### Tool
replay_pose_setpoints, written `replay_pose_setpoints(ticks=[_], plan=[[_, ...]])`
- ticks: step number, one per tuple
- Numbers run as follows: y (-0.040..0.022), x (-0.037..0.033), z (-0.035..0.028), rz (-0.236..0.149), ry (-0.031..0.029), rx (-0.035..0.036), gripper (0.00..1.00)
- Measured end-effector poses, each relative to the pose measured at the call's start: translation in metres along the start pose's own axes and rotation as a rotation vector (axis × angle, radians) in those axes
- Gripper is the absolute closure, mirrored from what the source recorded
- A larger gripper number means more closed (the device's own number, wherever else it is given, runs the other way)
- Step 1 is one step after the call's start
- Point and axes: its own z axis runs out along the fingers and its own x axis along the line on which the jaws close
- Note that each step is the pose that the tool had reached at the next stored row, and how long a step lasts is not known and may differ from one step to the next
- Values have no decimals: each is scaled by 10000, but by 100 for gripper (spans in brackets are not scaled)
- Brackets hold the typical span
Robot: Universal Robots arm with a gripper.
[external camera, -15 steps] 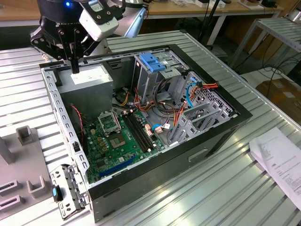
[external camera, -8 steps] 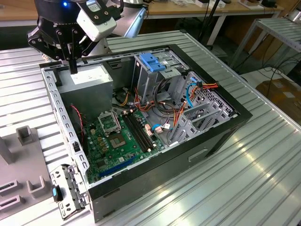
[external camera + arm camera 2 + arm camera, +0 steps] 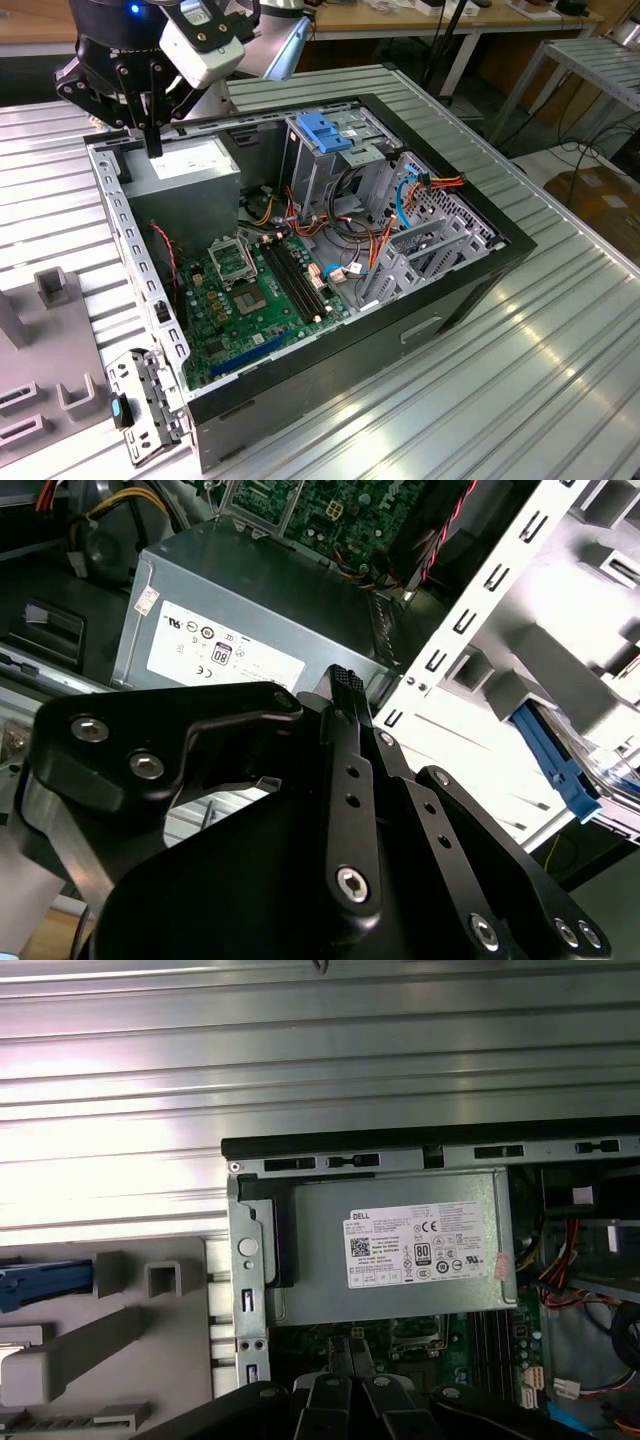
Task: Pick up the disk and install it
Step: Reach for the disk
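My black gripper (image 3: pixel 152 145) hangs shut and empty over the far corner of the open computer case (image 3: pixel 470 290), just above the grey power supply box (image 3: pixel 190 165). Its fingertips (image 3: pixel 345 680) sit close together, with nothing between them. The disk (image 3: pixel 45 1280) shows as a blue-framed edge in a grey fixture (image 3: pixel 110 1340) outside the case wall, apart from the gripper. The second wrist view shows the disk (image 3: pixel 560 765) past the case's perforated rail. In the first wrist view the gripper (image 3: pixel 350 1355) points down at the power supply box (image 3: pixel 400 1250).
A metal drive cage (image 3: pixel 345 175) with a blue plastic latch (image 3: pixel 325 135) stands at the back of the case. Orange and red cables (image 3: pixel 400 200) run beside it, and the green motherboard (image 3: pixel 260 290) lies on the case floor. The case rests on a ribbed metal table (image 3: pixel 540 380).
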Motion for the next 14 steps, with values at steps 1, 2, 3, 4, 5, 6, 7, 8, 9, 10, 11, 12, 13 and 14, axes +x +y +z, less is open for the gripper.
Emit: replay_pose_setpoints(ticks=[1, 2, 3, 4, 5, 6, 7, 8, 9, 10, 11, 12, 13, 14], plan=[[0, 2, 0, 1, 1, 0, 89], [0, 5, 0, 0, 3, 0, 89], [-1, 8, 0, 1, 6, 0, 89], [-1, 9, 0, 1, 8, 0, 89], [-1, 10, 0, 1, 9, 0, 89], [-1, 12, 0, 1, 10, 1, 89], [-1, 14, 0, 2, 11, 0, 89], [-1, 17, 0, 1, 12, 1, 89], [-1, 19, 0, 1, 13, 1, 89], [-1, 20, 0, 1, 13, 1, 89], [-2, 22, 0, 1, 14, 0, 89], [-2, 23, 0, 1, 15, 1, 89], [-2, 25, 0, 1, 15, 1, 89], [-2, 27, 0, 2, 16, 1, 89]])
